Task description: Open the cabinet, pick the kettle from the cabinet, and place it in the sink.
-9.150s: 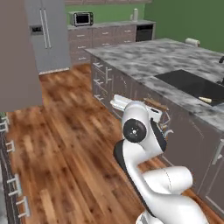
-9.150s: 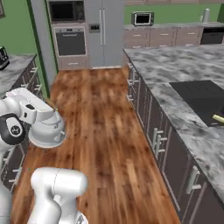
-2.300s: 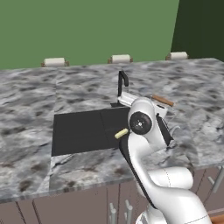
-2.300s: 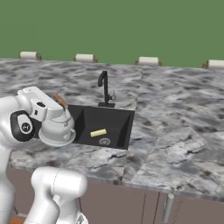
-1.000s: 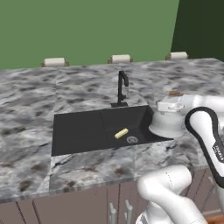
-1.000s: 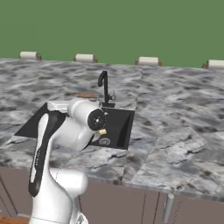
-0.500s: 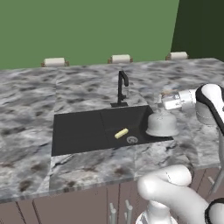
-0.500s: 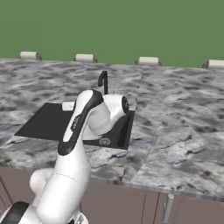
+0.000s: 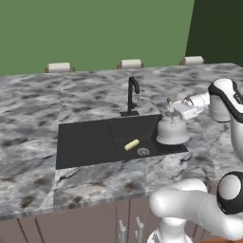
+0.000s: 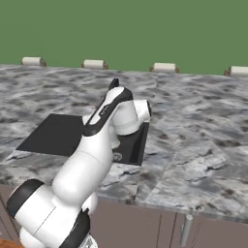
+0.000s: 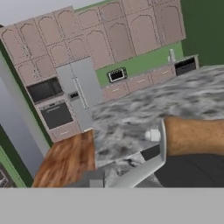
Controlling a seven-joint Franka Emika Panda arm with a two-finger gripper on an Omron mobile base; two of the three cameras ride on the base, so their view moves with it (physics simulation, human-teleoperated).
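So the kettle (image 9: 172, 131) is still in the air over the right end of the sink (image 9: 85, 142), close to the basin's right edge, just past the black tap (image 9: 132, 96) and not far from a little yellow thing (image 9: 131, 144) near the drain. The end effector (image 9: 176, 107) is right on top of it, and in the hand view the tan wooden handle (image 11: 194, 136) runs straight across in front of the camera, so my guess is it's got hold of the handle, but honestly I can't tell how far the fingers are spread or whether they're clamped. What worries me is that right edge: if the kettle comes down partly perched on the rim instead of flat on the basin floor, letting go could tip it or roll it onto the marble tabletop (image 9: 28, 109). Also, that thin arched handle could snag a finger when the arm pulls up and drag the kettle back out.
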